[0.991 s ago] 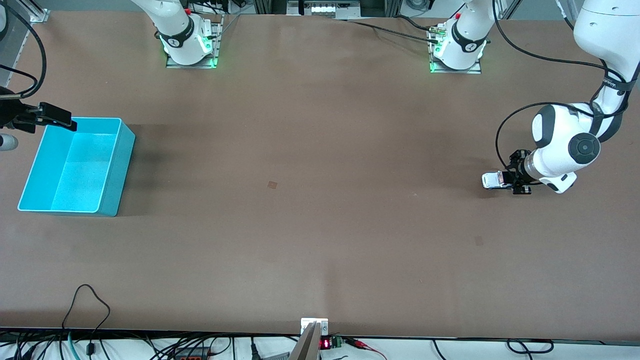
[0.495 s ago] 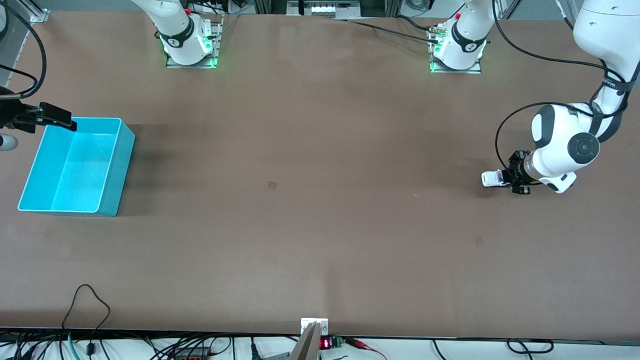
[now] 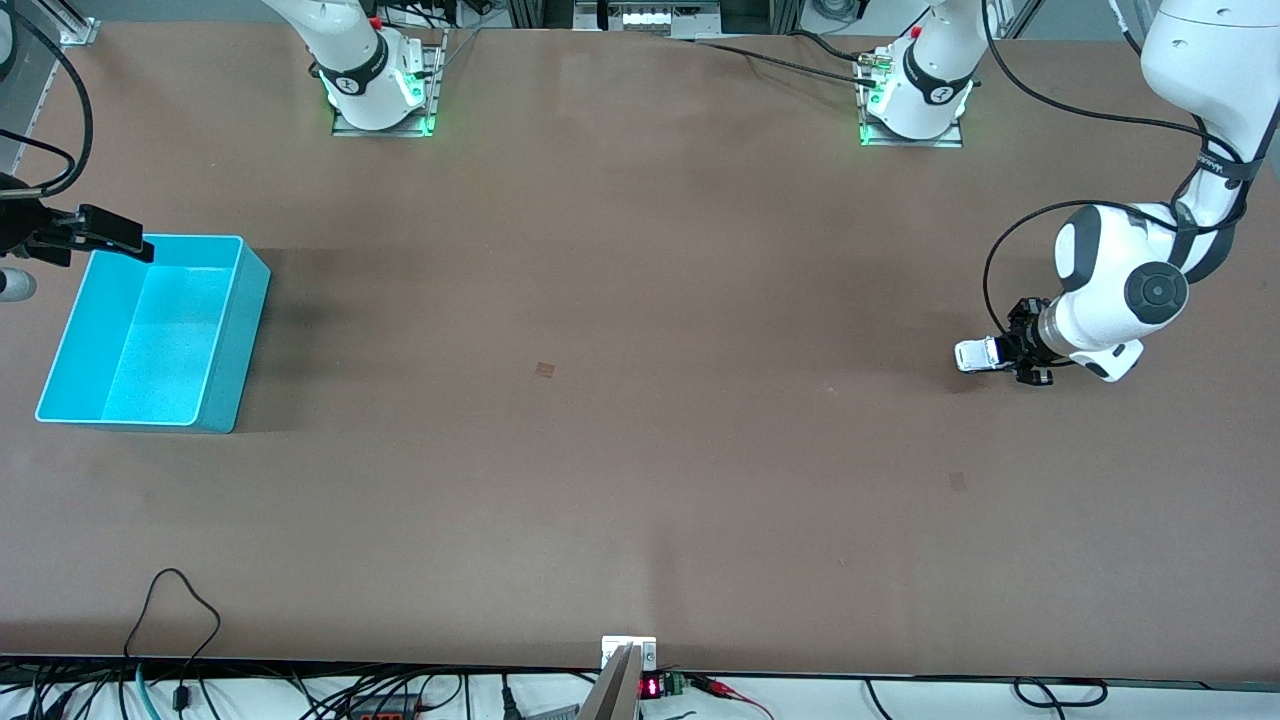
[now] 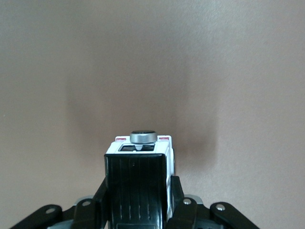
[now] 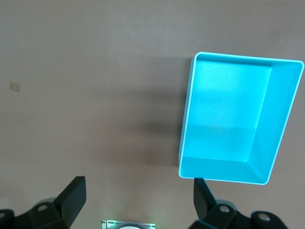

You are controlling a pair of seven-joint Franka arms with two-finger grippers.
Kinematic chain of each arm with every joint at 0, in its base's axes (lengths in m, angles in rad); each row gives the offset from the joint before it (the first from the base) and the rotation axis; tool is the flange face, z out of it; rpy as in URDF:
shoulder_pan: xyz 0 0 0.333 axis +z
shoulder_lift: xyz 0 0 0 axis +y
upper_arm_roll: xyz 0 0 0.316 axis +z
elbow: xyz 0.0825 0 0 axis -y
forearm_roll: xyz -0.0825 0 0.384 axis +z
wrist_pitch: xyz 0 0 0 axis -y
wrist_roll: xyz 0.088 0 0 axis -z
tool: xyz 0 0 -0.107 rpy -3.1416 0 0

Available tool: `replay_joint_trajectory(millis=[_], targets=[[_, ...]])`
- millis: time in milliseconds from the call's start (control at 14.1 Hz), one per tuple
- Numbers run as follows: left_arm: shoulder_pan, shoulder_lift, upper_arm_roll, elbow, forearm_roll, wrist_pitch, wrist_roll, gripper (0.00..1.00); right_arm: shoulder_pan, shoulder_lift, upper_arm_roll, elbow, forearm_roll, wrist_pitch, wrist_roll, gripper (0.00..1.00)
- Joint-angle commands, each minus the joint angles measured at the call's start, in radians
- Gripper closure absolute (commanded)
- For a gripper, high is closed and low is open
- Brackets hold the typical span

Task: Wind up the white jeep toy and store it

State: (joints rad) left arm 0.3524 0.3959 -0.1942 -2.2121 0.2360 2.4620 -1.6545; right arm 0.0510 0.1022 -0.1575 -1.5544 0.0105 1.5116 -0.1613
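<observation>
Front view, jeep: the white jeep toy (image 3: 978, 355) sits low at the left arm's end of the tabletop (image 3: 640, 400), well apart from the cyan bin (image 3: 155, 335).
Front view, left arm: the left gripper (image 3: 1000, 355) points nearly straight down at the tabletop, jaws clamped on the jeep's rear, a hold that suits dragging it backward to wind it, I'd judge.
Front view, right arm: the right gripper (image 3: 100, 232) waits over the bin's corner farthest from the camera, at the right arm's end.
Left wrist view, grip: black fingers (image 4: 102, 191) squeeze both flanks of the jeep (image 4: 138, 167); black roof up, round spare wheel pointing away. Wheels hidden, so contact with the tabletop can't be confirmed.
Right wrist view, bin: the bin (image 5: 238, 119) lies below, empty, ready to take the toy.
Right wrist view, jaws: spread wide, holding nothing, fingertips (image 5: 74, 191) framing bare tabletop.
Progress: grasp made; winding and storing not yet done.
</observation>
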Motion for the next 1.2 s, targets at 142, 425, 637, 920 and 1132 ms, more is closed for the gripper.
replay_joint_trajectory(millis=[142, 425, 637, 920, 1132], targets=[[0.002, -0.035, -0.013, -0.084, -0.009, 0.057, -0.054, 0.62, -0.007, -0.019, 0.006, -0.018, 0.002, 0.005, -0.003, 0.0], [0.002, -0.029, -0.011, -0.093, -0.009, 0.09, -0.053, 0.62, -0.007, -0.019, 0.006, -0.018, 0.002, 0.005, -0.004, 0.0], [0.011, -0.014, -0.011, -0.112, -0.009, 0.143, -0.051, 0.63, -0.007, -0.019, 0.006, -0.018, 0.002, 0.005, -0.003, 0.0], [0.014, -0.003, -0.01, -0.112, -0.007, 0.163, -0.051, 0.64, -0.007, -0.019, 0.006, -0.018, 0.002, 0.004, -0.003, 0.0], [0.036, 0.007, -0.01, -0.112, -0.001, 0.17, -0.039, 0.64, -0.007, -0.019, 0.006, -0.018, 0.002, 0.005, -0.003, 0.0]])
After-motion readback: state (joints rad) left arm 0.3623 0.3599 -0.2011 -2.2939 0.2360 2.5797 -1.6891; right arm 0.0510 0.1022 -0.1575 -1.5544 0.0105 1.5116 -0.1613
